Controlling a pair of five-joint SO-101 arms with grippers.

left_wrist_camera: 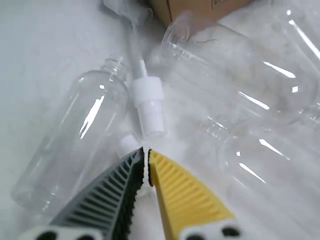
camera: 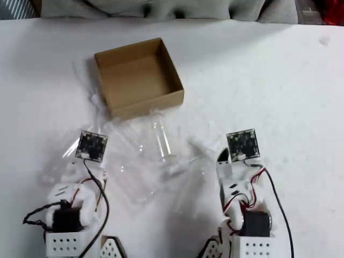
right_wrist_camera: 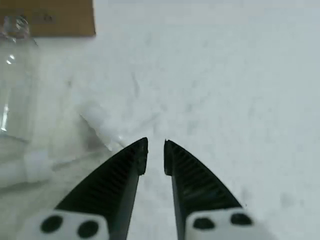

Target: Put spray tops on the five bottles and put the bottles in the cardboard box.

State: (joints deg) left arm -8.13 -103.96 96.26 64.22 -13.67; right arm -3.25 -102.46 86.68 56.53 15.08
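Observation:
The open, empty cardboard box (camera: pixel 138 75) sits at the back of the table. Several clear bottles (camera: pixel 160 138) lie on their sides between it and the two arms. In the left wrist view a white spray top (left_wrist_camera: pixel 147 106) with its thin tube lies just ahead of my left gripper (left_wrist_camera: pixel 146 153), between one bottle (left_wrist_camera: pixel 75 135) and two others (left_wrist_camera: pixel 240 75). That gripper is shut and holds nothing. My right gripper (right_wrist_camera: pixel 155 146) hovers over bare table with its jaws a narrow slit apart and nothing between them. A bottle (right_wrist_camera: pixel 15 75) and a white spray top (right_wrist_camera: pixel 97 117) lie off to its side.
The white table (camera: pixel 269 80) has free room to the right of the box. The box corner (left_wrist_camera: pixel 195 9) shows beyond the bottles in the left wrist view, and its side (right_wrist_camera: pixel 60 20) in the right wrist view. Grey cushions line the table's far edge.

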